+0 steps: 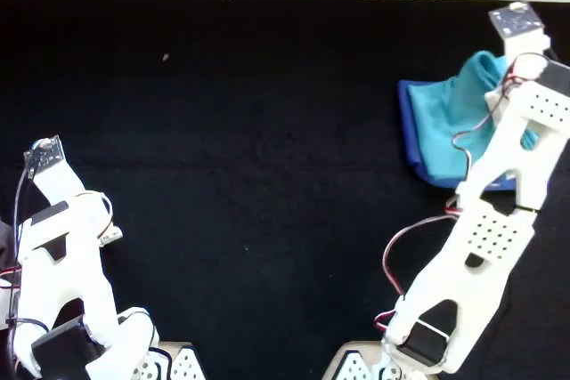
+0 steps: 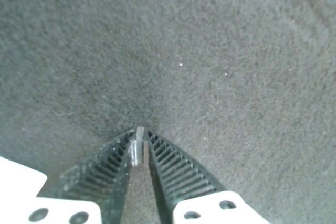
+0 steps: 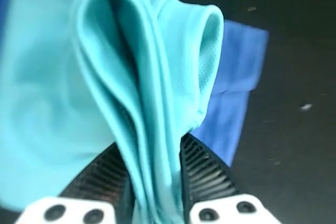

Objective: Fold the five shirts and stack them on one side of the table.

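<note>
1. Your right gripper [image 3: 152, 145] is pinching a bunched fold of the turquoise shirt [image 3: 131, 66]. Its two ribbed jaws are sitting only slightly apart, and the fabric is filling the gap between them.
2. Above the grip, the turquoise shirt is rising in two rounded loops, while the rest of it is lying flat on top of the blue shirt [image 3: 239, 72].
3. That blue shirt is lying flat on the black cloth [image 1: 267, 131] covering the table, on your right arm's side and toward the far edge in the high view.
4. Seen from the high view, the turquoise shirt [image 1: 445, 109] is covering most of the blue shirt [image 1: 411, 126]. A blue strip is showing along the side facing your left arm, and another along the near edge.
5. Your right arm [image 1: 485, 220] is stretching across the blue shirt's near edge, with its wrist sitting over the turquoise fabric.
6. Your left arm [image 1: 67, 246] is standing well apart from the blue shirt, on the opposite side of the table.
7. Your left gripper [image 2: 139, 135] is closed with its ribbed jaws meeting at the tips, and it is holding nothing. It is pointing down at bare black cloth [image 2: 210, 51], well away from the blue shirt.
</note>
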### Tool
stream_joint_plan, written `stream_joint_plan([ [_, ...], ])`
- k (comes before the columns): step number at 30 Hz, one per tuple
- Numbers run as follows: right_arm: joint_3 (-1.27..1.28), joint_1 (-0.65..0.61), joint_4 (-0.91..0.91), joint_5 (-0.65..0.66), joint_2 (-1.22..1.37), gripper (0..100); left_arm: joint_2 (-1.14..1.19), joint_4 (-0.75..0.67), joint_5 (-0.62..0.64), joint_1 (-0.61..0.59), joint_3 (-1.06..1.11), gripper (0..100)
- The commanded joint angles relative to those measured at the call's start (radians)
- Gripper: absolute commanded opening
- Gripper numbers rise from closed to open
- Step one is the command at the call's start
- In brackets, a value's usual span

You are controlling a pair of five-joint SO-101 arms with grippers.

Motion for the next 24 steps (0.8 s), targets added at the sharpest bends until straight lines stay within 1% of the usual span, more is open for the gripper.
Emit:
stream_joint_plan([
  [1, -0.004, 0.025, -0.094, 0.009, -0.008, 0.5, -0.018, -0.025, 0.003, 0.015, 0.002, 1],
  [5, 0.004, 0.042, -0.108, 0.009, -0.002, 0.9, -0.018, -0.025, 0.003, 0.015, 0.002, 1],
  [7, 0.005, 0.048, -0.099, 0.009, -0.002, 3.2, -0.018, -0.025, 0.003, 0.015, 0.002, 1],
  [11, -0.002, 0.053, -0.097, 0.006, 0.004, 18.2, -0.018, -0.025, 0.003, 0.015, 0.002, 1],
  [13, -0.004, 0.053, -0.104, 0.006, 0.001, 22.4, -0.018, -0.025, 0.003, 0.015, 0.002, 1],
  [16, -0.025, 0.047, -0.105, -0.002, -0.022, 22.6, -0.018, -0.025, 0.003, 0.015, 0.002, 1],
  [21, -0.117, 0.028, -0.099, -0.206, -0.044, 22.7, -0.018, -0.025, 0.003, 0.015, 0.002, 1],
  [22, -0.136, 0.021, -0.088, -0.227, -0.044, 22.7, -0.018, -0.025, 0.003, 0.015, 0.002, 1],
  [24, -0.160, 0.001, -0.039, -0.227, -0.036, 21.3, -0.018, -0.025, 0.003, 0.015, 0.002, 1],
])
